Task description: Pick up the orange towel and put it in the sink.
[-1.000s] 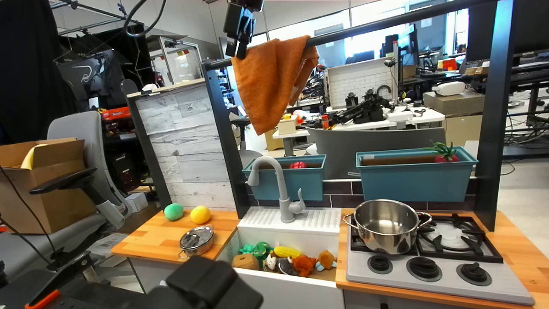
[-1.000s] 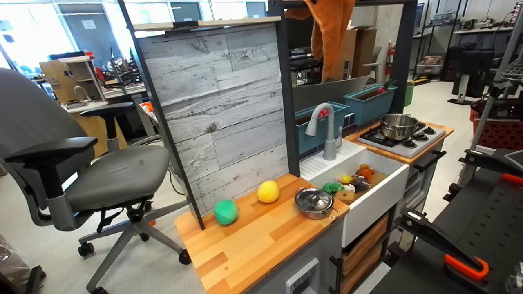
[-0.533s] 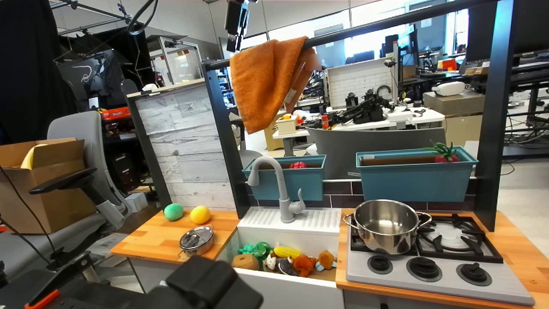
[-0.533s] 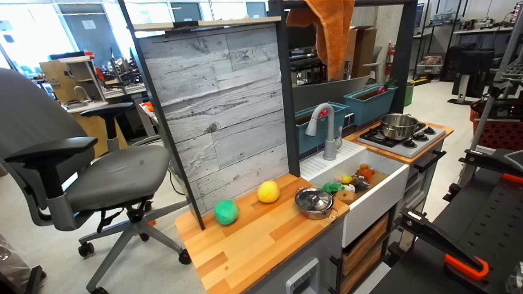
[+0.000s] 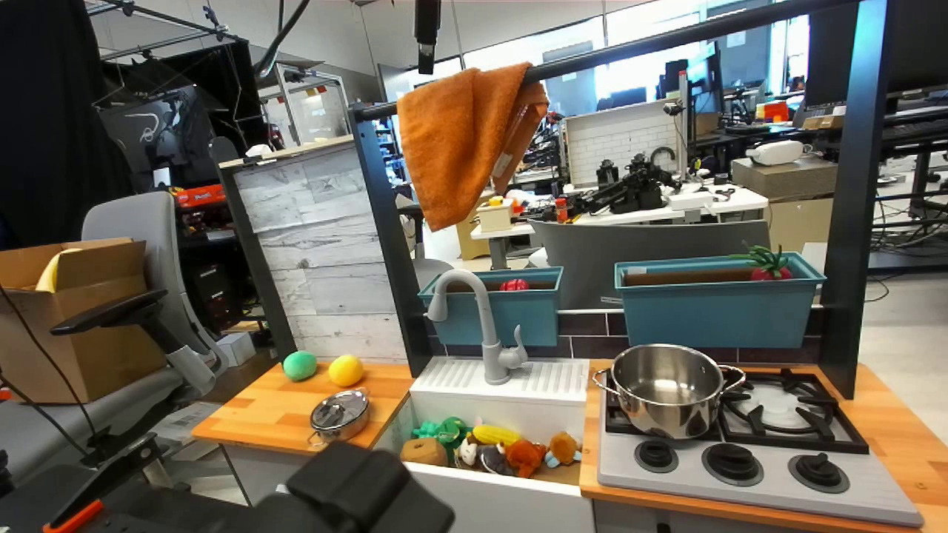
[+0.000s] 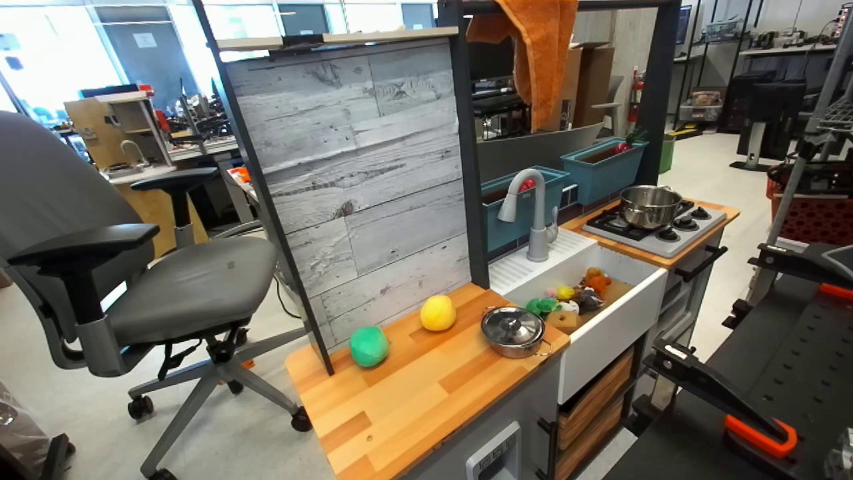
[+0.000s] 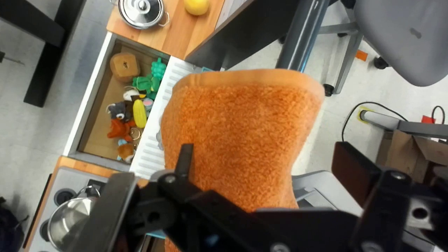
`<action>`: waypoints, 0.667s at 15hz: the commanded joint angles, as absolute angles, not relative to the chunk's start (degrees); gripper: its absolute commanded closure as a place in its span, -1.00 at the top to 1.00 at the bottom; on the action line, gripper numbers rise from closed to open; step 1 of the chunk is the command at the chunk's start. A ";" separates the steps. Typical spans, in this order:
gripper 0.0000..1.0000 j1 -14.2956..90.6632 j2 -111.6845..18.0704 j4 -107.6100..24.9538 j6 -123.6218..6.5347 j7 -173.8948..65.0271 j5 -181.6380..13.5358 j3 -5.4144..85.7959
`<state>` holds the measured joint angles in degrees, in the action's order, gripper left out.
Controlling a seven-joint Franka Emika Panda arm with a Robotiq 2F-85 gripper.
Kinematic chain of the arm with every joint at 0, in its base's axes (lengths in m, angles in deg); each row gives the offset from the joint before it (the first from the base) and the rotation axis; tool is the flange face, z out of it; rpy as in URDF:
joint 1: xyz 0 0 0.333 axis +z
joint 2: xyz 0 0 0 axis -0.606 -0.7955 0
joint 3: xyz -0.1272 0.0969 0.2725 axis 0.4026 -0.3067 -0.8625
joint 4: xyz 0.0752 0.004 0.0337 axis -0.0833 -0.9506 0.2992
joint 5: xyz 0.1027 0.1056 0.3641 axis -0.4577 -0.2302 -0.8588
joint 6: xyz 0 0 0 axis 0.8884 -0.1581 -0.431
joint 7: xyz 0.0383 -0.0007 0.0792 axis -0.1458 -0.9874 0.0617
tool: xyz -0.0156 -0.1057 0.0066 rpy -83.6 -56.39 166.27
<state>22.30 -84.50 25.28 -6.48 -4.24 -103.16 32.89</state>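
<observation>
Wooden counter (image 5: 259, 407) low, dark rail (image 5: 629, 49) high across it. End effector (image 5: 426, 61) up above rail, jaws spread wide in wrist view, towel (image 5: 452, 148) showing between them; can't tell from here whether they touch it. Towel draped over rail, lowest corner dangling above faucet (image 5: 494, 363). Down below, white sink (image 5: 533, 411) with heap of small toys (image 5: 526, 457). Beside it on counter: lidded pan (image 5: 341, 416), two round toys (image 5: 346, 370). Sink's other side: pot (image 5: 666, 411) on stove (image 5: 775, 488).

I can read no text or number. Below my gripper (image 5: 426, 65), the pale tag (image 5: 503, 163) on the towel (image 5: 448, 144) is too small to make out; farther down, the panel (image 6: 494, 456) is illegible too.
</observation>
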 commanded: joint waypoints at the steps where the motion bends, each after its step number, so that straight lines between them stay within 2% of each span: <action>1: 1.00 23.39 -84.32 24.80 -8.59 -7.46 -100.15 34.83; 8: 1.00 23.23 -86.64 26.17 -6.27 -7.02 -99.91 35.26; 9: 0.50 23.19 -86.91 26.20 -6.27 -6.64 -100.01 35.24; 10: 0.47 23.13 -87.20 26.36 -6.47 -6.98 -100.18 35.07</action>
